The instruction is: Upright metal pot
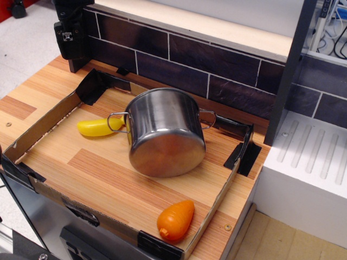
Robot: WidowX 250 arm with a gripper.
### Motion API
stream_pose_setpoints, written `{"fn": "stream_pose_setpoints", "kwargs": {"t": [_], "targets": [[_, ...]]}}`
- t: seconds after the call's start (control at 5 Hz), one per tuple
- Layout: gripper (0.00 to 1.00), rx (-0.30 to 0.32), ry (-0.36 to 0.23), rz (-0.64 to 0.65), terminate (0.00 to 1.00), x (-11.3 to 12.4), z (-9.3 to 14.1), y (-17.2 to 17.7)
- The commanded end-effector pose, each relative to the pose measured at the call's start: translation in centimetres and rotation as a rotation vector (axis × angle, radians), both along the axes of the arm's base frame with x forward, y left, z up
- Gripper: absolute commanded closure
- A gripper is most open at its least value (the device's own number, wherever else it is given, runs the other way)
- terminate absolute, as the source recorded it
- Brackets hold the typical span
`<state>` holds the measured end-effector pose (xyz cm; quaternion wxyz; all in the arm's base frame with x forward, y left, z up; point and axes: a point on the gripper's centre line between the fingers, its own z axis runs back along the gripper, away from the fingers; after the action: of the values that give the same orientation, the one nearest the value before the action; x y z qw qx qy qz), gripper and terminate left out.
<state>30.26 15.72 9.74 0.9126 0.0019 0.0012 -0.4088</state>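
My pincer (69, 38) is hanging at the far left corner of the workspace, up against the dark tiled wall (217, 59), and only its black body is showing at the frame's top edge, so I cannot tell how wide the jaws are standing; nothing appears to be held or touched, and it is sitting well apart from everything on the board. Moving outward, the metal pot (165, 132) is lying near the middle of the wooden board (108, 173), inside the low cardboard border (214, 208). It is tipped over, with its flat shiny base facing toward the camera and its mouth pointing back toward the wall, the two wire loop handles sticking out left and right near the rim. A yellow toy vegetable (97, 127) is lying just beside the left handle, possibly touching the pot, and an orange toy carrot (176, 220) is resting near the front right corner, apart from the pot. To do this step well, I am judging that I should be reaching for the rim or a handle rather than the slick curved wall, then rolling the pot gently onto its base, watching that it does not slide into the yellow piece or skate off the smooth wood.
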Motion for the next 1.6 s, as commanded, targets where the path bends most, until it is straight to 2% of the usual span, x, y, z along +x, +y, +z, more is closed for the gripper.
{"fn": "stream_pose_setpoints", "kwargs": {"t": [0.0, 0.2, 0.4, 0.6, 0.8, 1.0, 1.2, 1.4], "targets": [[0.00, 0.000, 0.000, 0.000, 0.00, 0.0, 0.0, 0.0], [0.00, -0.014, -0.038, -0.066, 0.00, -0.6, 1.3, -0.8], [0.00, -0.061, -0.056, -0.176, 0.00, -2.2, 2.9, -2.1], [0.00, -0.108, -0.065, -0.378, 0.00, -3.9, 3.9, -4.0], [0.00, -0.152, -0.004, -0.556, 0.00, -4.9, 3.7, -5.4], [0.00, -0.245, -0.015, -0.651, 0.00, -4.5, 2.6, -6.0], [0.00, -0.289, -0.049, -0.636, 0.00, -4.3, 1.7, -7.0], [0.00, -0.346, -0.024, -0.638, 0.00, -4.6, 0.9, -8.1]]}}
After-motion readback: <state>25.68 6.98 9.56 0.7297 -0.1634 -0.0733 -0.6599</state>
